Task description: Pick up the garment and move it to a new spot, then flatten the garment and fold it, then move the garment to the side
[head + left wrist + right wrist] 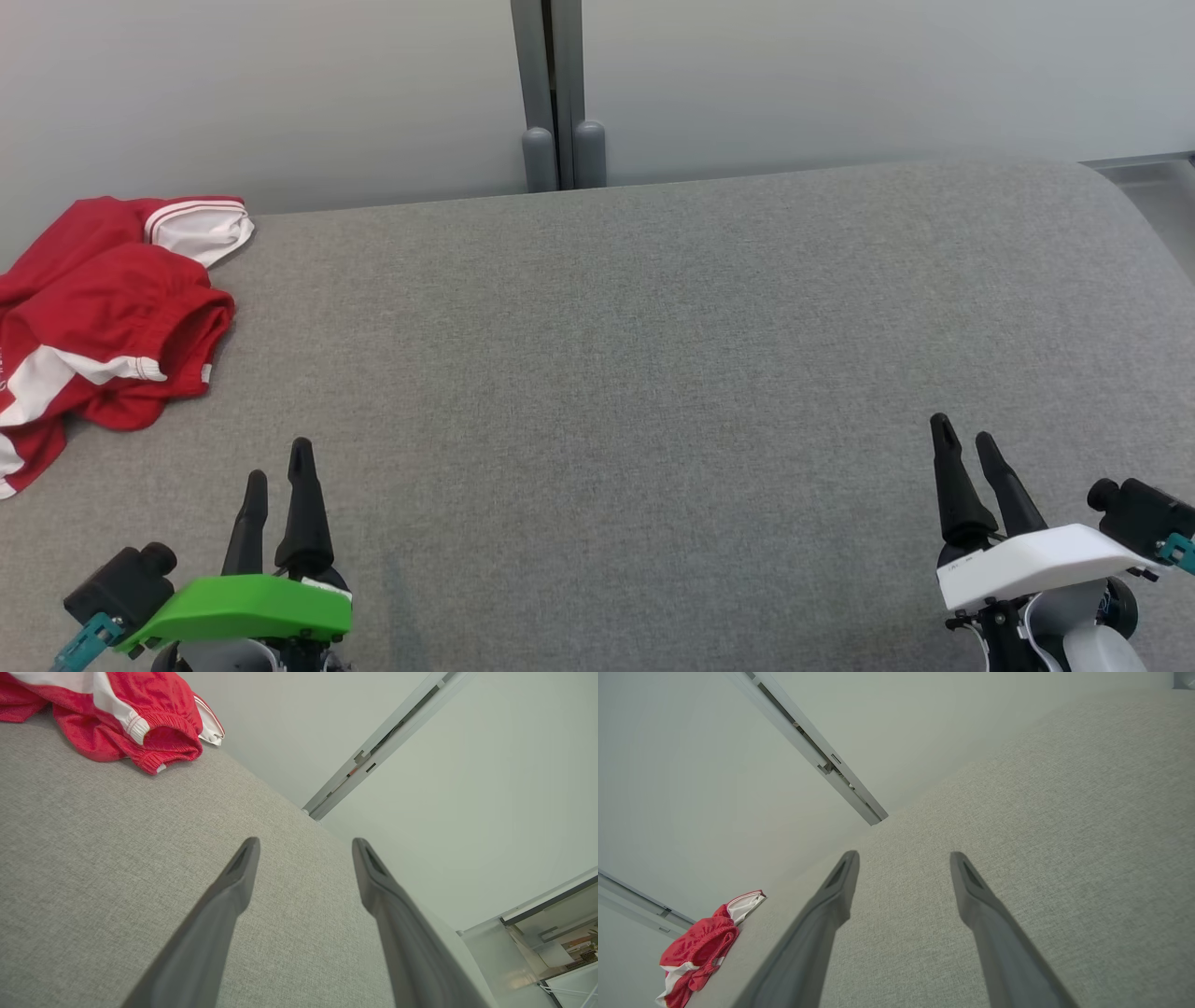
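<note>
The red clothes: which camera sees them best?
The head view: the red garment lies crumpled there, big and almost whole. The left wrist view cuts much of it off; the right wrist view shows it small and far.

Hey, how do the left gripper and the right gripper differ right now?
The left gripper has a green cover; the right gripper has a white one. The left gripper sits close to the red garment; the right gripper is far across the grey surface. Both are open and empty.
</note>
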Controlling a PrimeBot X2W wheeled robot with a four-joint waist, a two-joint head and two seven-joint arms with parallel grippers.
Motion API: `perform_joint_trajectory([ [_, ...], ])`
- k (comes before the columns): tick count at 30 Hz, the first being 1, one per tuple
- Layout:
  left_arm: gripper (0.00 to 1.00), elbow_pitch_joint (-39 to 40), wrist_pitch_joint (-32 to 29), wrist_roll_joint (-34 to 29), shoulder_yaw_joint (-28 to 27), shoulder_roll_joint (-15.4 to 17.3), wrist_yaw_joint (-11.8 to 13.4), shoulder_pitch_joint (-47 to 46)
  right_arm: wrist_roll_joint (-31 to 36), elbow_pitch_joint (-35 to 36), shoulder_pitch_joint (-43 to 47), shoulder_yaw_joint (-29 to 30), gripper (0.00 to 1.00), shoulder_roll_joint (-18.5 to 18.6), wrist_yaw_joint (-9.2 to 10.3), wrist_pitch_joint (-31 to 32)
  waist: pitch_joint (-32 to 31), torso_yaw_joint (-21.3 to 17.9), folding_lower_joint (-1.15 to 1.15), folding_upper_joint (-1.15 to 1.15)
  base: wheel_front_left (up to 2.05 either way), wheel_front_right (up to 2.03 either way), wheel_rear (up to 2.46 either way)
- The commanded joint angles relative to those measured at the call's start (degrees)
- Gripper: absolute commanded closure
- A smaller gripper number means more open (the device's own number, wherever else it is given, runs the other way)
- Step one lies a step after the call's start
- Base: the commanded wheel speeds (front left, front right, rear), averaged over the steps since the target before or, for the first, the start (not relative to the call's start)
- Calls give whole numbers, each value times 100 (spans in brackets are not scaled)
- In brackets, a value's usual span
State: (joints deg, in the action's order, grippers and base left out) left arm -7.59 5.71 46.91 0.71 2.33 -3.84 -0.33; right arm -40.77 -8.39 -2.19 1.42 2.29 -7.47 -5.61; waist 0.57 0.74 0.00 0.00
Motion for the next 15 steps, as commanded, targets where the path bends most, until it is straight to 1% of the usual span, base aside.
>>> perform_joint_trajectory([
  [1, 0, 57, 63, -176, -18, 42, -15, 27, 198, 34, -4, -12, 0, 37, -2, -75, -3, 4, 0, 0, 0, 0, 0],
  [15, 0, -21, 281, -1048, 129, 50, -33, 171, 1151, -53, 50, -141, 0, 47, -2, -294, -29, 30, 0, 0, 0, 0, 0],
])
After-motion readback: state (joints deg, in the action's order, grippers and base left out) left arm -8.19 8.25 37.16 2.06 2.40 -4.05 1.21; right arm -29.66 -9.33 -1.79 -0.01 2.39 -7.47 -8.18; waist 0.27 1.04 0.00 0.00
